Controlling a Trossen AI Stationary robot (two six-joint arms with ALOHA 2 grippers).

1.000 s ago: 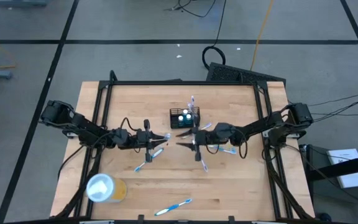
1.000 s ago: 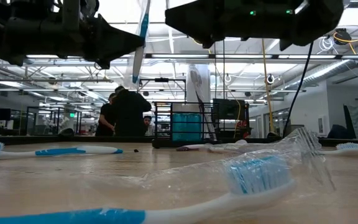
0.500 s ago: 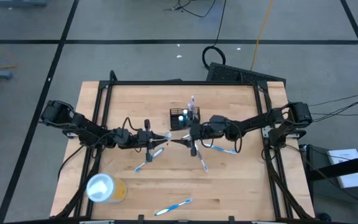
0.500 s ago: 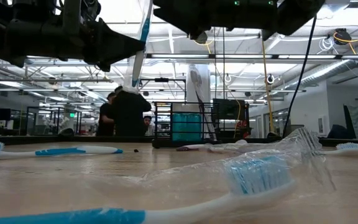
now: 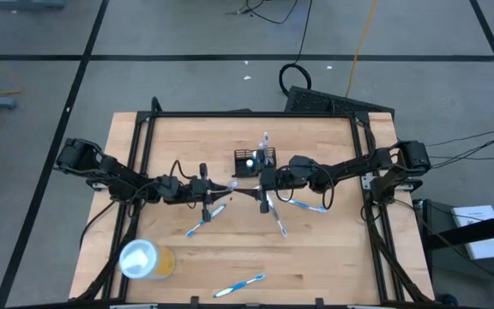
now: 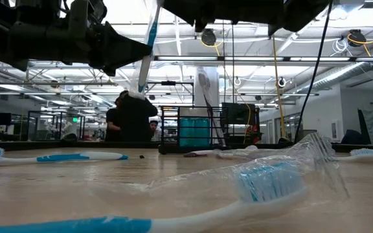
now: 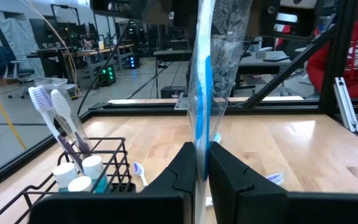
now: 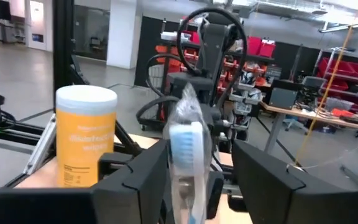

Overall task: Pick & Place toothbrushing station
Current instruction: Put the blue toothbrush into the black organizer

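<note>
two grippers meet over the middle of the wooden table in the high view. the left gripper is clamped on a wrapped toothbrush, and the right gripper faces it tip to tip, its fingers parted on either side of the brush head. the toothbrushing station, a small black wire-mesh holder, sits just beyond the right gripper, its long axis running across the table, with brushes standing up out of it. a yellow tub of wipes stands well in front of the left gripper, near the table's front edge.

in the low view, the station stands upright at the far side, teal items behind its black wires.

in the left wrist view, the station lies just beside the closed fingers, holding upright brushes and white caps.

in the right wrist view, the brush head stands between open fingers.
</note>
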